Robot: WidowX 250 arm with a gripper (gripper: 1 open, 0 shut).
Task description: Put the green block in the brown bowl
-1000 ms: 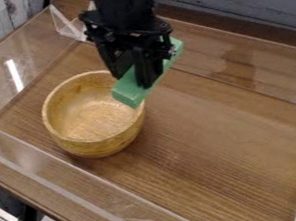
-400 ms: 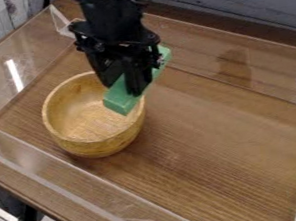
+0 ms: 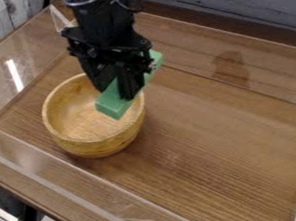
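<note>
**Camera view: green block held over the bowl's far rim**

Camera shows the black claw (image 3: 116,78) pointing straight down with its jaws closed on the green block (image 3: 119,98), which hangs tilted, its lower end dipping just inside the far-right rim of the brown bowl (image 3: 75,131) and its upper end poking out to the right of the fingers. The bowl sits on the counter (image 3: 234,133) toward its left side, nearer the front edge than the back, and looks empty inside.

As a judgement from its look, the block is stiff and light: a plain, matte bar that keeps its shape in the grip and shows no sag. The matte faces should give decent friction, so slipping seems unlikely while the jaws stay tight. It does not look fragile; a short drop into a wooden bowl should do it no harm.

The hold is across the bar's narrow width, somewhere near its middle, though the fingers hide the exact spot. That is the sensible place, since gripping near an end would let the long bar swing. Because the bar looks about as long as the bowl's inside is wide, it may catch on the rim if released while slanted.
</note>
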